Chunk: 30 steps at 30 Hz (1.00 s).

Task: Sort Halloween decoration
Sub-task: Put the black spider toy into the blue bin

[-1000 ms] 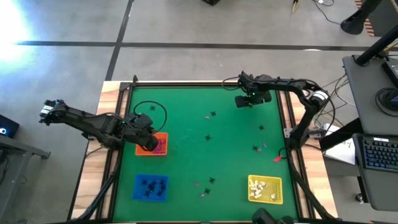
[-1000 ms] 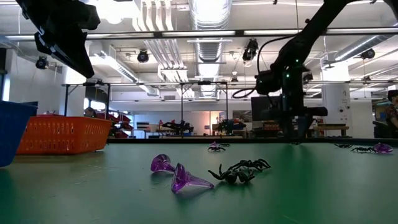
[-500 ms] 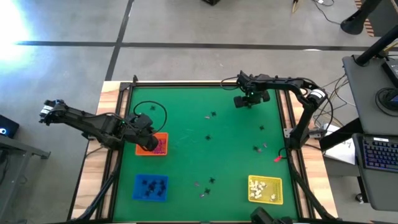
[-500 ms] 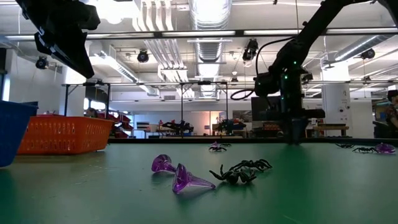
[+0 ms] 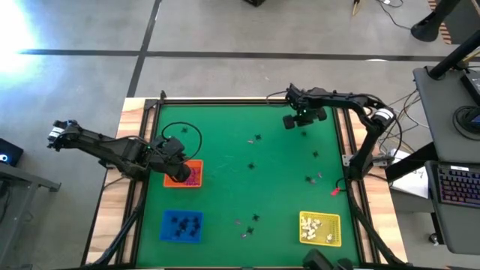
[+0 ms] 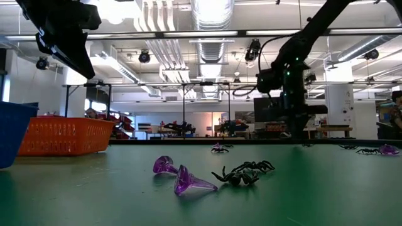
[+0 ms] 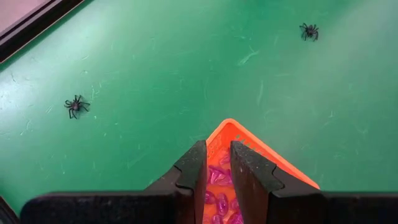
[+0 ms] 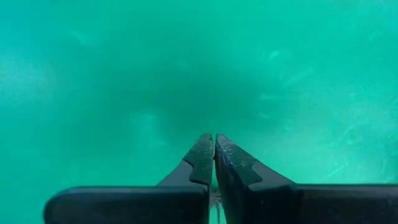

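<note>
Nearest the front edge, the blue rectangular plastic tray (image 5: 181, 226) on the left already holds a cluster of black trinkets, and the yellow rectangular plastic tray (image 5: 320, 228) on the right holds a heap of white ones; neither heap can be counted exactly. Between them lie two small pinkish-purple plastic cones (image 6: 182, 176) just beside a tangle of black plastic spiders (image 6: 242, 172).

Farther back on the left, the orange rectangular plastic tray (image 5: 193, 174) has purple pieces in it. The left gripper (image 7: 216, 167) hangs right over that tray with its jaws narrowly parted; nothing shows between them.

Across the middle of the green felt table (image 5: 225, 127), about five more black spiders are scattered, and a small red piece (image 5: 334, 190) lies near the right edge.

At the far right, the right gripper (image 8: 214, 152) is down at the mat with its jaws pressed together; whether a trinket is pinched there cannot be told.

In my judgement the sorting is well past halfway: three trays are filled by colour, and roughly twelve to thirteen loose pieces remain.
</note>
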Motion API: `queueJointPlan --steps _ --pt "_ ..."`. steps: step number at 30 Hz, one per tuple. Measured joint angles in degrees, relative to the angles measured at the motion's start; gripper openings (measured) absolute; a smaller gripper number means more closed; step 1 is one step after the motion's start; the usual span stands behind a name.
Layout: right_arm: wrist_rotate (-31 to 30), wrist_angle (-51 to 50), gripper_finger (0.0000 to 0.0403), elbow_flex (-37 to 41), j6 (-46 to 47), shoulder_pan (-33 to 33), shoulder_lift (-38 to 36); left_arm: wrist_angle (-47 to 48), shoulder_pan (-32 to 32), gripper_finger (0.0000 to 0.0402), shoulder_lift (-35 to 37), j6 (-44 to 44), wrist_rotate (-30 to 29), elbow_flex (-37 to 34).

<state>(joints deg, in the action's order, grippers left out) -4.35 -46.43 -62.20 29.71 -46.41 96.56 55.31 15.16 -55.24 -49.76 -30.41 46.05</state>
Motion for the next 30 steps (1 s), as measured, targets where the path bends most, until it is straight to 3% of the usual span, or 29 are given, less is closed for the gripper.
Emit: queueJointPlan --steps 12,25,30 --pt "2.8 -9.2 0.0020 -0.1 0.2 1.9 -7.1 0.0 0.0 0.0054 0.0 0.3 0.0 0.0" --pt "2.8 -8.6 0.0144 0.7 0.3 3.3 -5.9 0.0 0.0 0.0054 0.0 1.3 0.0 0.0" --pt "2.8 -7.8 0.0172 0.8 2.6 3.3 -3.7 0.0 0.0 0.0054 0.0 1.3 0.0 0.0"
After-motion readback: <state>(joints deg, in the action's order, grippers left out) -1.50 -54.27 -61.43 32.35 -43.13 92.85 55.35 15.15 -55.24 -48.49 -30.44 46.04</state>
